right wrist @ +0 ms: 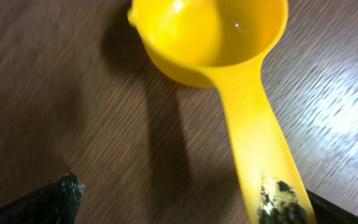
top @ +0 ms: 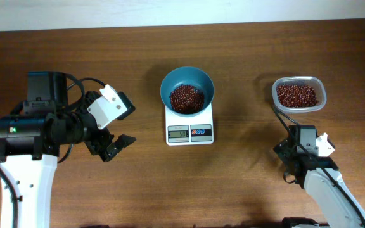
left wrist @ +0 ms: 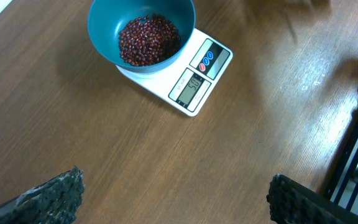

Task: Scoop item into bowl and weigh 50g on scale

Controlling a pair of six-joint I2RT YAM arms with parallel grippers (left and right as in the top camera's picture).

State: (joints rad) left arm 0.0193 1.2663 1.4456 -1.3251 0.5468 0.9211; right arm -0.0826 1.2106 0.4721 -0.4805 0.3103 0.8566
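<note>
Your left hand hangs over the worktop to the left of the scale, its fingers spread wide with nothing between them. The teal bowl sits on the scale with a heap of beans inside. The display's digits are too small to read surely. Your right hand is spread too, low over the worktop near the clear tub. A yellow scoop lies between its fingers, the handle seemingly touching one finger, not pinched.
</note>
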